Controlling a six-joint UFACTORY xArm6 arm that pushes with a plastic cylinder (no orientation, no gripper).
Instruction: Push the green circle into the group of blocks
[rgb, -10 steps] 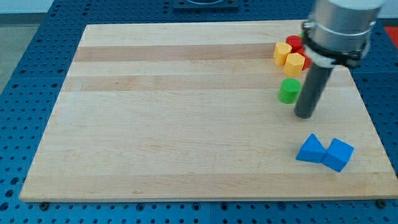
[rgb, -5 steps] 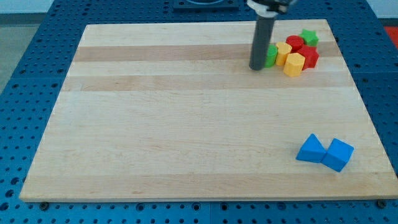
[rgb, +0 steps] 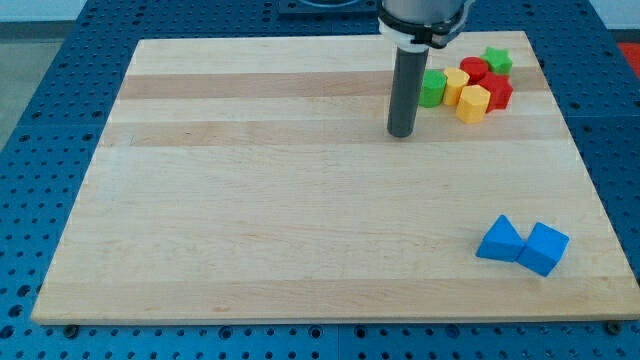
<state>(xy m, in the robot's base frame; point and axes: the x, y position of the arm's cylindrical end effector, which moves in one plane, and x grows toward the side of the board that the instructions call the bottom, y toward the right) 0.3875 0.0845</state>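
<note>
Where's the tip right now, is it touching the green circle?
My tip: no gripper, holding nothing; it stands just left of and below the green circle, apart from it.

- My tip (rgb: 401, 133) is resting on the wooden board (rgb: 250, 200), just left-below the green circle (rgb: 432, 88).
- Green circle is touching a yellow block (rgb: 455, 84) of the cluster.
- Two blue blocks (rgb: 522, 244) are sitting together, well apart, lower right.

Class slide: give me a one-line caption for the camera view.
Green circle sits against the red and yellow blocks at the view's top right; my tip stands just below-left of it, apart.
</note>
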